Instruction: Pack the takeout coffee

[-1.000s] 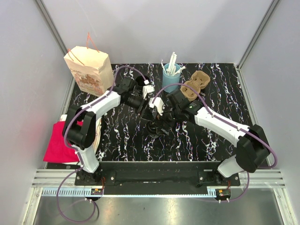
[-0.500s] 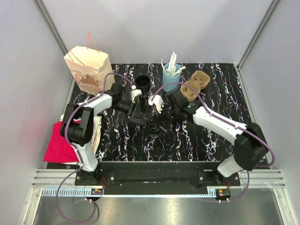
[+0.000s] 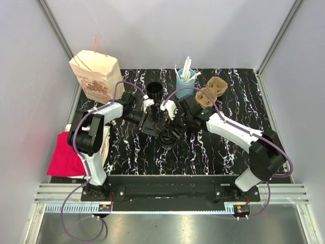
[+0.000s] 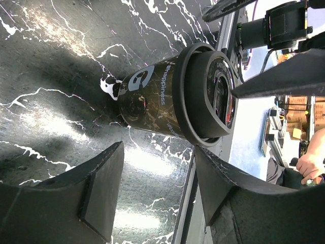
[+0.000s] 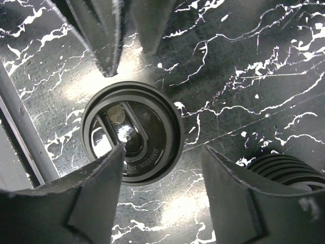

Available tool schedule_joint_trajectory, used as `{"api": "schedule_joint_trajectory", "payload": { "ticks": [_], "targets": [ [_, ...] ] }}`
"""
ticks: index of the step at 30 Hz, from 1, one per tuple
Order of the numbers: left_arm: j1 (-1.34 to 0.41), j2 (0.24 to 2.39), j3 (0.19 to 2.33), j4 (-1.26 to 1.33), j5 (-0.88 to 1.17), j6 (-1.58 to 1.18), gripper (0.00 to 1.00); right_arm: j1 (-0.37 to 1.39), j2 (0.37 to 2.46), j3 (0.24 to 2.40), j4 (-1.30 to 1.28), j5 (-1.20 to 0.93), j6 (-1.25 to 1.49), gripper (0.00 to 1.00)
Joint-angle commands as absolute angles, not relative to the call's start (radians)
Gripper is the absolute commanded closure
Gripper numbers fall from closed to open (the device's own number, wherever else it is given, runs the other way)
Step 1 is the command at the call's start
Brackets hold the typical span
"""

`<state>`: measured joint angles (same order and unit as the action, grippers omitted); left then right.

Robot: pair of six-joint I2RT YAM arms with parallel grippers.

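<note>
Mid-table (image 3: 238, 96), takeout coffee (image 3: 166, 138) below right jaws, before left jaws, both apart, seemingly untouched

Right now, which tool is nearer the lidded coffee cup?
Right, it seems. The right tool hangs just above the lidded coffee cup, open over its top. The left tool sits open beside the cup, fingers short of its wall.

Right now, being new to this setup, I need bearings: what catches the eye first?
The left tool and right tool, both open, meet at centre over a black lidded coffee cup. A brown paper bag stands at the back left corner.
</note>
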<state>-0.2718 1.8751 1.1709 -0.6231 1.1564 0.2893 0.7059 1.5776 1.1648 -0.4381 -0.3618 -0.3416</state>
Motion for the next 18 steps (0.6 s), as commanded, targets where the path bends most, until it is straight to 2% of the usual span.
{"api": "schedule_joint_trajectory", "payload": {
  "ticks": [1,18],
  "targets": [
    [-0.291,1.882,1.201,-0.612,1.19,0.302,0.4,0.69,1.583,1.207,-0.414,-0.388,-0.322,0.35],
    [-0.322,1.879,1.213,-0.606,1.196,0.29,0.4,0.687,1.595,1.181,-0.41,-0.38,-0.336,0.51]
  ]
}}
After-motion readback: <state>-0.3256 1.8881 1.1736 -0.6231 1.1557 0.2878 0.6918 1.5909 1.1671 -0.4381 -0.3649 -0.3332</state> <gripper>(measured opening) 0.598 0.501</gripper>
